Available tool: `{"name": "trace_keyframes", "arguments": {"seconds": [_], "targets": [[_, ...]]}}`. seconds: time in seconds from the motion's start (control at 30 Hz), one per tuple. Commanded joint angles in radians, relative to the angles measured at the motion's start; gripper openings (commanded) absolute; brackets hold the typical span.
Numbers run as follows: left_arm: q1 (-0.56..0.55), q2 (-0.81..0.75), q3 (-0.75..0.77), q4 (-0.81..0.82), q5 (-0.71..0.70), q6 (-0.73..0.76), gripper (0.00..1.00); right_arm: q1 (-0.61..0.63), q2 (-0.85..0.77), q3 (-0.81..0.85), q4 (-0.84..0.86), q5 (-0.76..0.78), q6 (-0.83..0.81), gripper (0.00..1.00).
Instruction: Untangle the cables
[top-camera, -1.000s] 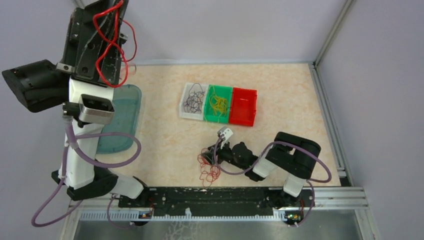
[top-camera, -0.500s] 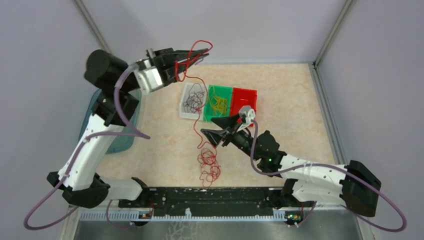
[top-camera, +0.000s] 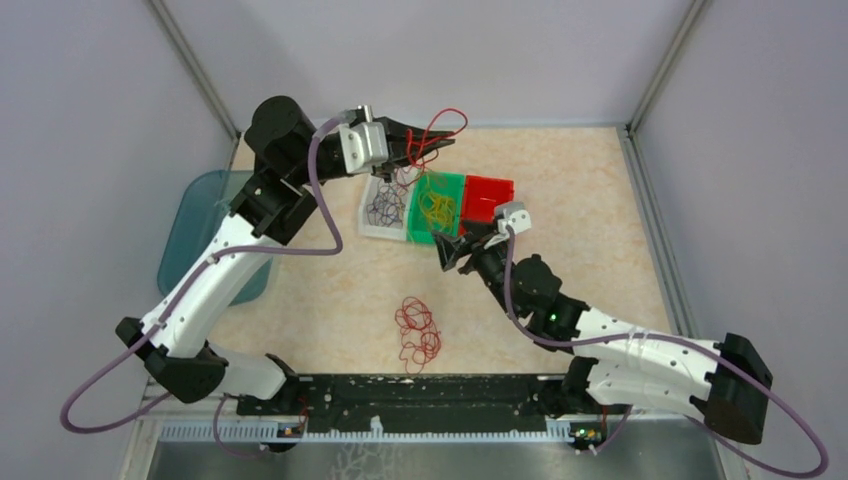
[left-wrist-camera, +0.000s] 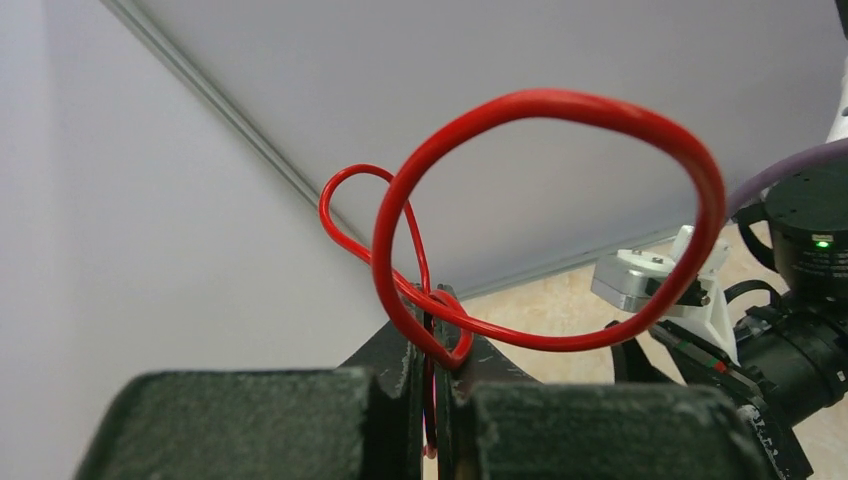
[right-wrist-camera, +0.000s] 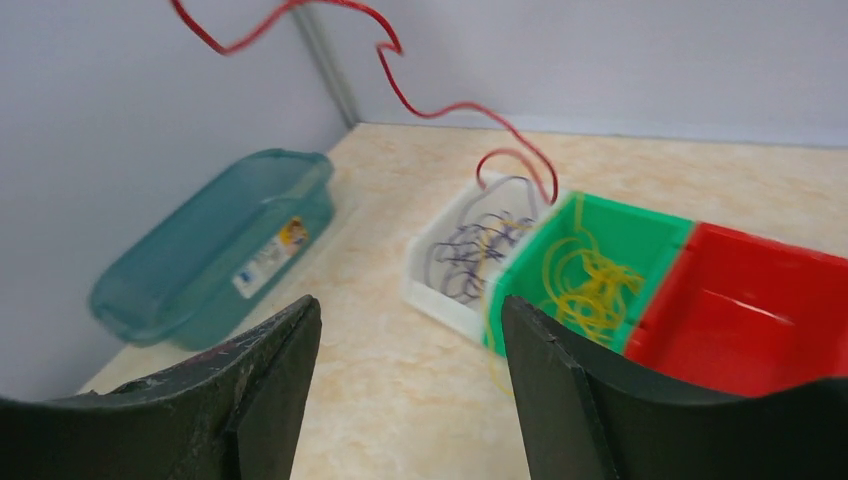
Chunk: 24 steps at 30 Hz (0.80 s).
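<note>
My left gripper (top-camera: 418, 143) is shut on one red cable (top-camera: 432, 135), held in the air over the green bin's far edge. In the left wrist view that red cable (left-wrist-camera: 560, 100) loops out above the closed left gripper (left-wrist-camera: 437, 325). It hangs free of the red cable pile (top-camera: 418, 335) on the table near the front. My right gripper (top-camera: 458, 243) stands open and empty just in front of the green bin. In the right wrist view the right gripper (right-wrist-camera: 410, 305) faces the bins, and the held red cable (right-wrist-camera: 450, 105) dangles above them.
Three bins stand in a row: a white bin (top-camera: 366, 228) with dark cables, a green bin (top-camera: 455, 180) with yellow cables (right-wrist-camera: 590, 275), and a red bin (top-camera: 490, 240). A teal tub (top-camera: 205, 235) sits at the left. Walls and frame posts enclose the table.
The left arm swung down from high on the left to above the bins, carrying its red cable with it. The right gripper left the pile, opened, and moved toward the bins.
</note>
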Motion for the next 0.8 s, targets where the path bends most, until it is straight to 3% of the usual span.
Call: {"name": "trace_keyframes", "arguments": {"seconds": [0.0, 0.13, 0.27, 0.77], "targets": [[-0.009, 0.041, 0.056, 0.004, -0.015, 0.027, 0.00, 0.006, -0.090, -0.056, -0.078, 0.288, -0.047, 0.67], [-0.008, 0.086, 0.046, 0.036, -0.040, 0.074, 0.00, -0.020, -0.130, -0.079, -0.101, 0.361, -0.046, 0.68], [-0.008, 0.157, 0.038, 0.073, -0.063, 0.106, 0.00, -0.081, -0.149, -0.060, -0.158, 0.338, -0.020, 0.68], [-0.032, 0.413, 0.275, 0.077, -0.092, 0.093, 0.00, -0.207, -0.280, -0.174, -0.240, 0.275, 0.052, 0.70]]}}
